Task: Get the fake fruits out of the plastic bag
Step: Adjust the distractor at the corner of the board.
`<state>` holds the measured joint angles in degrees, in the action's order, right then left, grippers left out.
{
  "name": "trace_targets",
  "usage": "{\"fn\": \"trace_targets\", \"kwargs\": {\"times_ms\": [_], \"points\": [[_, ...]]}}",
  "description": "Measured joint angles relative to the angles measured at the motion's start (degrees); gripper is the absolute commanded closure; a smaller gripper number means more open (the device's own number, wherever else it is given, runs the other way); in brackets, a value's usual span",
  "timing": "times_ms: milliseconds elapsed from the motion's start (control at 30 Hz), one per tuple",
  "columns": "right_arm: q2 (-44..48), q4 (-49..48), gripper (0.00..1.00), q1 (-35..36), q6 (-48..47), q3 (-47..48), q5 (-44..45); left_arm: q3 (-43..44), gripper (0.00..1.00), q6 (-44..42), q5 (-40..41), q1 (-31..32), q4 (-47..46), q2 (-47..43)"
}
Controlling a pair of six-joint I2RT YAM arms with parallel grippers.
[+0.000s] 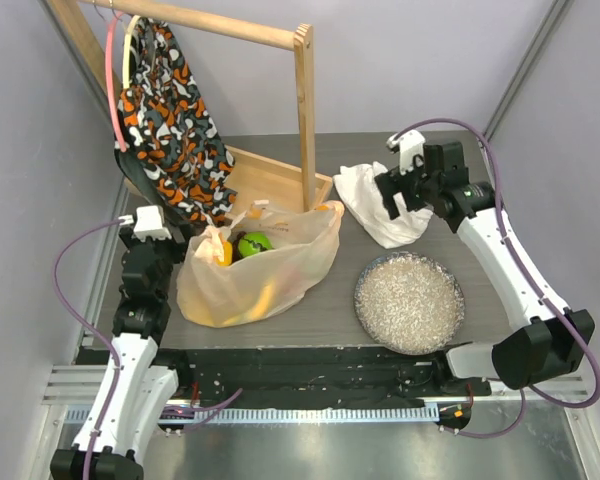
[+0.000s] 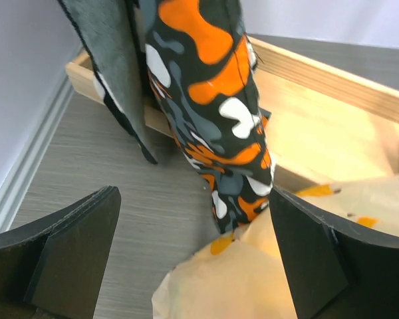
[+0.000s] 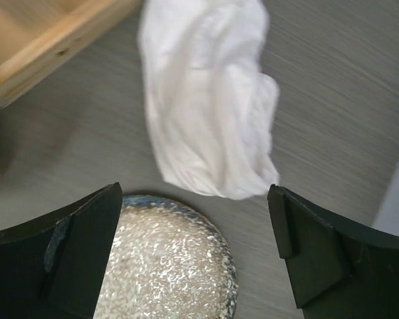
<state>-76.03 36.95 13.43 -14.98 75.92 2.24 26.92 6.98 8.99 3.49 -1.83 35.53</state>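
Two arms frame my top view, the left arm (image 1: pixel 140 300) beside the bag and the right arm (image 1: pixel 500 250) reaching over the white cloth (image 1: pixel 380 205). The plastic bag (image 1: pixel 270 280) lies on the table (image 1: pixel 325 320) between them, its mouth open toward the wooden rack (image 1: pixel 305 120). I see a green lime (image 1: pixel 255 243) at the mouth with a yellow-orange fruit (image 1: pixel 223 252) just beside it. More yellow shapes show through the film lower down, and every fruit I can make out is inside the bag. Patterned fabric (image 1: pixel 175 130) hangs from the rack's rail, and a dish of pale grains (image 1: pixel 410 302) sits right of the bag.

On my left wrist view, the left gripper (image 2: pixel 193 194) has its jaws spread wide with nothing grasped. The fabric hangs straight ahead, and the bag's peach film lies under the right-hand finger.

On my right wrist view, the right gripper (image 3: pixel 195 189) is likewise spread wide and empty. The cloth lies ahead of it and the dish shows between the fingers.
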Motion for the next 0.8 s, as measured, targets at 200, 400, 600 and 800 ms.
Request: {"fn": "trace_targets", "kwargs": {"times_ms": [200, 400, 600, 800], "points": [[-0.52, 3.13, 0.33, 4.57, -10.23, 3.39, -21.7, 0.24, 0.0, -1.38, -5.51, 0.0, 2.69, -1.33], [-12.22, 2.01, 0.83, 14.34, -13.27, 16.0, -33.68, 5.79, 0.0, -2.08, -12.17, 0.0, 5.42, 3.32], [-22.25, -2.82, 0.99, 18.27, -13.86, 21.24, -35.34, 13.73, 0.0, -4.31, -15.17, 0.0, 9.42, 8.04], [-36.26, -3.41, 0.99, 14.73, -15.76, 36.28, -32.0, 17.99, 0.0, -4.46, -17.31, 0.0, 12.59, 10.86]]}}
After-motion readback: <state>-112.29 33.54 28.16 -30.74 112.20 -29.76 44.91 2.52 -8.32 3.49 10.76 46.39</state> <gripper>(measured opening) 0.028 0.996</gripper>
